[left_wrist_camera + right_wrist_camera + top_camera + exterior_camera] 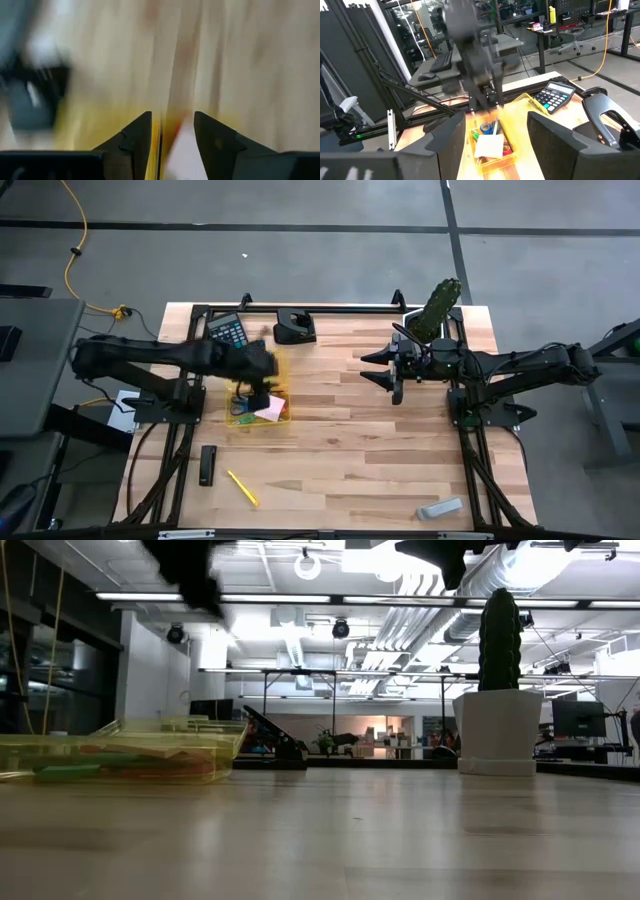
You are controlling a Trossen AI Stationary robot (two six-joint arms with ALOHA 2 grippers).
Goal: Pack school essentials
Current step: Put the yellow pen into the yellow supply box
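Observation:
A clear yellow tray (258, 408) stands on the wooden table at the left. It holds a pale pink note pad (490, 146), blue-handled scissors (487, 127) and other small stationery. A yellow pen (242, 488) lies on the table nearer the front edge. My left gripper (256, 372) hangs above the tray, tipped downward and blurred. In the left wrist view its fingers (142, 137) stand apart with nothing between them. My right gripper (380, 372) waits open above the table's right half, pointing level toward the tray.
A calculator (230, 330) and a black stapler-like device (295, 328) lie at the far edge. A cactus (497, 640) in a white pot stands at the far right. A black bar (207, 465) and a grey object (440, 508) lie near the front.

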